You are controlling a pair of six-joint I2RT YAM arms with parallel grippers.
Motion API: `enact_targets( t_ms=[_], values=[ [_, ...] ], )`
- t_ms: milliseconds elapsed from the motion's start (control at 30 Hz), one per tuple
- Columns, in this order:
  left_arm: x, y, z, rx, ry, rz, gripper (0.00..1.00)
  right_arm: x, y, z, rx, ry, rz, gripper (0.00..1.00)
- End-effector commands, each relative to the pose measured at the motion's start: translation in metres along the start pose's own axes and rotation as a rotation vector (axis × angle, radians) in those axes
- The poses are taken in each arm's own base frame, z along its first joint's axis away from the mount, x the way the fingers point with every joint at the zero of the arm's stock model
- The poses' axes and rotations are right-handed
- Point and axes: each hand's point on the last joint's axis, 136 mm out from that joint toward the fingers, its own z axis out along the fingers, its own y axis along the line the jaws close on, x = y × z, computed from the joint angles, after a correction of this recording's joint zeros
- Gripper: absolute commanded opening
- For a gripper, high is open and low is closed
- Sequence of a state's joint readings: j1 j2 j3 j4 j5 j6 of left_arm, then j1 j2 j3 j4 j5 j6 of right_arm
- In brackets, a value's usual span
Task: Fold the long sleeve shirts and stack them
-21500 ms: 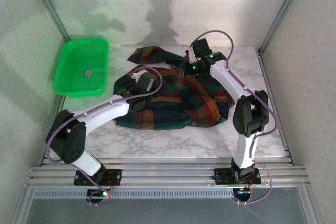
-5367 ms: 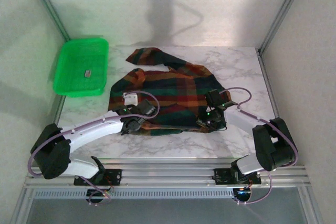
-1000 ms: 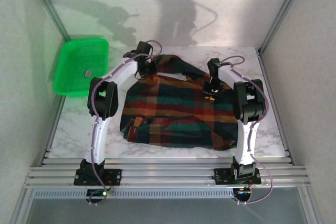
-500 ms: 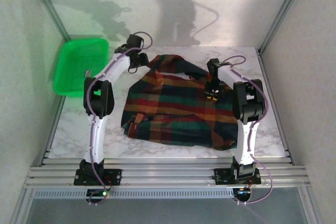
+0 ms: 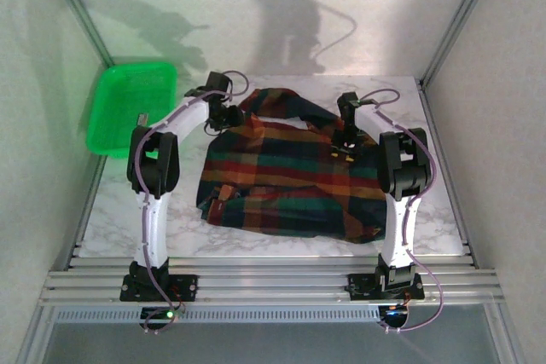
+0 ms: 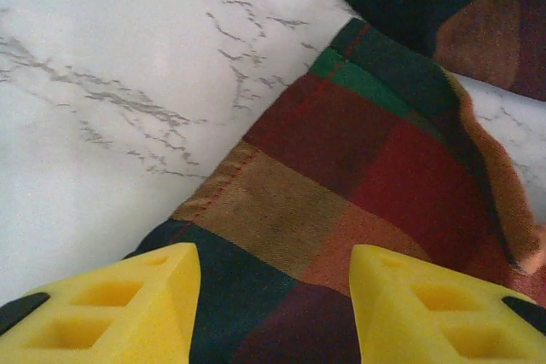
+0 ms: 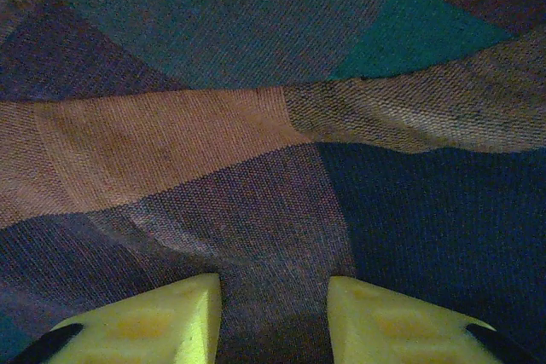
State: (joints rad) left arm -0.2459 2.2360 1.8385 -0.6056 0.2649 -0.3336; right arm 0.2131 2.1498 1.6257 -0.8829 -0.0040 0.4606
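Both arms stretched to the far side of the plaid shirt, both claws spread

At far left we see the bright green plastic tray [image 5: 128, 108] in the back corner of the white marble-patterned table [image 5: 153, 210]. Next comes the left arm, rising steeply from its base and bending right at the elbow. This brings the left gripper [image 5: 225, 114] to the shirt's far left corner, where its yellow fingers [image 6: 111, 296] stand apart above the hem, pinching nothing. The soft shirt, checked in dark green, red, orange and navy [image 5: 290, 181], lies spread loosely across the middle of the table, apart from the tray. The right arm stands tall likewise. The right gripper [image 5: 345, 142] points down at the shirt's far right part, its fingers [image 7: 153, 321] parted, with cloth showing in the gap.
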Motion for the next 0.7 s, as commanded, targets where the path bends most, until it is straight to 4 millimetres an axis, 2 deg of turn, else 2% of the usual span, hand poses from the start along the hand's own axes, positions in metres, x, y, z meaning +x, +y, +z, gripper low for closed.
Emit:
enact_targets(
  t_ms=[0, 133, 233, 367, 433, 500, 600, 667],
  values=[
    [0.005, -0.012, 0.016, 0.017, 0.036, 0.067, 0.49, 0.001, 0.003, 0.006, -0.002, 0.028, -0.014, 0.38],
    [0.005, -0.006, 0.033, -0.083, 0.032, 0.087, 0.49, 0.001, 0.003, 0.006, 0.002, 0.032, -0.015, 0.38],
    [0.003, 0.014, 0.043, -0.218, 0.004, 0.08, 0.47, 0.001, 0.003, 0.007, 0.001, 0.037, -0.012, 0.37],
    [0.0, 0.032, 0.046, -0.324, -0.041, 0.067, 0.45, 0.001, 0.002, 0.007, 0.007, 0.038, -0.011, 0.36],
    [0.001, 0.041, 0.048, -0.366, -0.048, 0.062, 0.38, 0.0, 0.002, 0.007, 0.011, 0.036, -0.01, 0.35],
    [0.002, 0.053, 0.049, -0.412, -0.052, 0.055, 0.26, 0.0, 0.001, 0.007, 0.013, 0.034, -0.008, 0.33],
    [0.0, 0.074, 0.042, -0.467, -0.071, 0.018, 0.11, 0.0, 0.0, 0.008, 0.019, 0.036, -0.003, 0.3],
    [-0.004, 0.085, 0.033, -0.48, -0.098, -0.009, 0.05, 0.0, -0.001, 0.009, 0.025, 0.034, -0.002, 0.29]
  ],
)
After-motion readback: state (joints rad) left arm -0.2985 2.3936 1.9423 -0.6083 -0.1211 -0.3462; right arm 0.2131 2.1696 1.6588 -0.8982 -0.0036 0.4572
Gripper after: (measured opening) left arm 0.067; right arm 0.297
